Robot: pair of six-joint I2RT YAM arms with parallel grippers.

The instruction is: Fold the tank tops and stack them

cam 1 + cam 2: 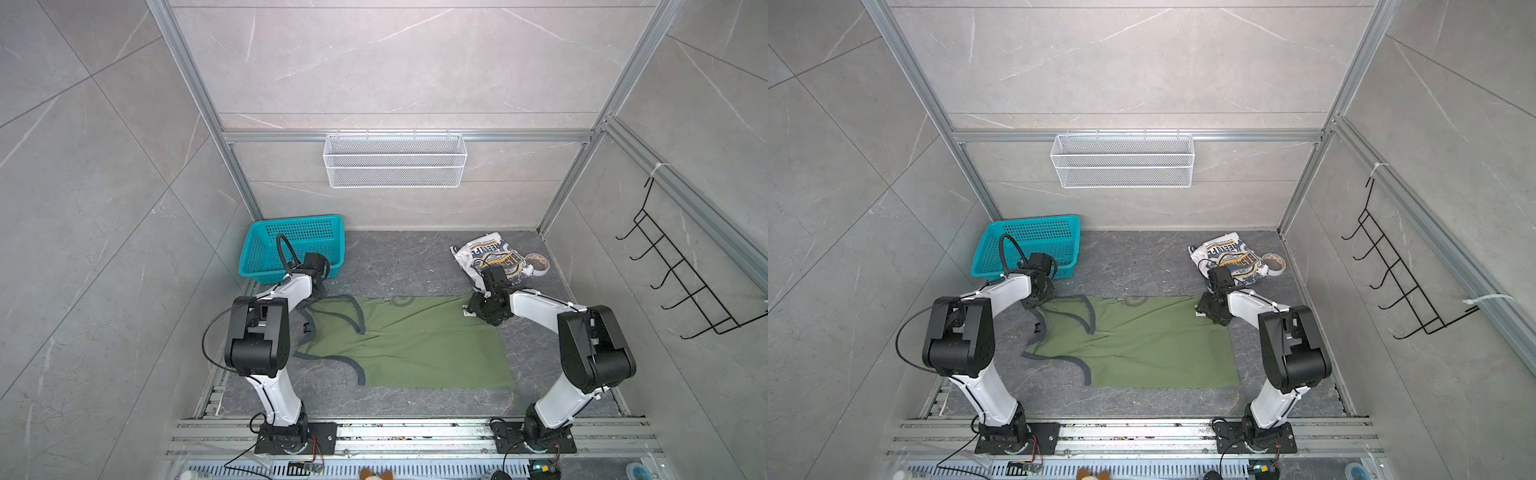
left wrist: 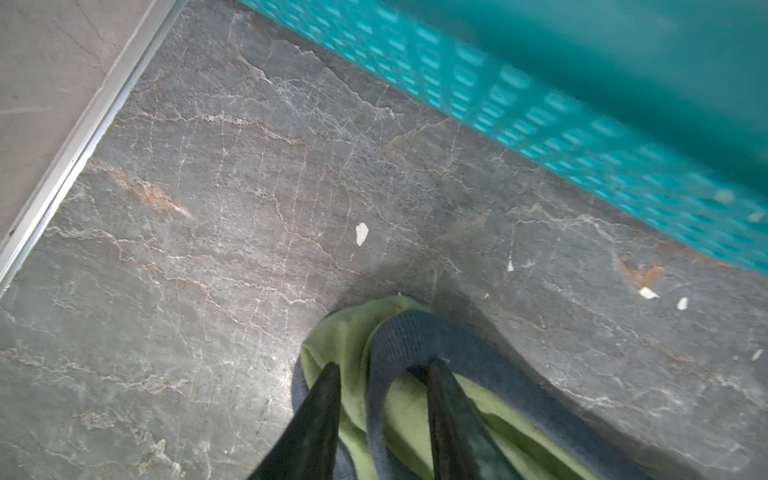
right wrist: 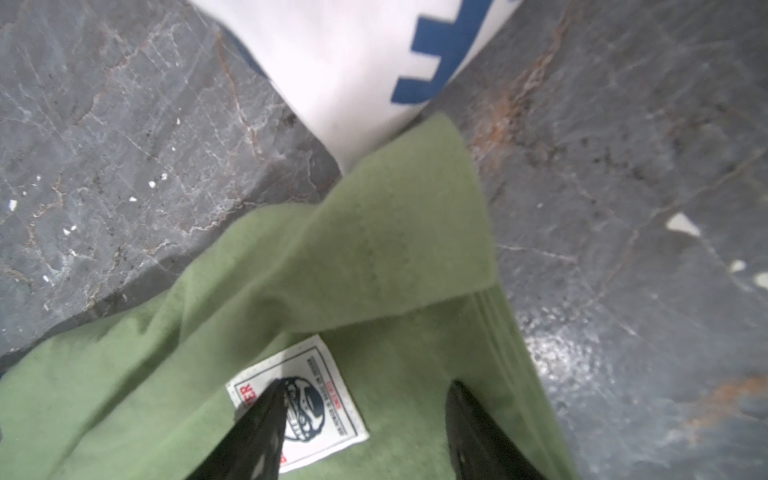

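The olive green tank top point(image 1: 415, 345) point(image 1: 1142, 345) lies flat on the dark mat in both top views, grey-trimmed straps to the left and hem to the right. My left gripper point(image 1: 308, 306) point(image 2: 384, 365) is at the far strap point(image 2: 399, 332). Its fingers stand apart, with bunched strap cloth between them. My right gripper point(image 1: 471, 309) point(image 3: 366, 383) is open over the far hem corner, one fingertip on the white label point(image 3: 332, 374). That hem corner is turned over. The white tank top point(image 1: 490, 257) point(image 3: 353, 62) lies crumpled at the back right, badge print up.
A teal basket point(image 1: 297, 219) point(image 2: 540, 104) stands at the back left, close behind my left wrist. A roll of tape point(image 1: 538, 264) lies beside the white top. A white wire basket point(image 1: 395, 160) hangs on the back wall and a black hook rack point(image 1: 681, 270) on the right wall.
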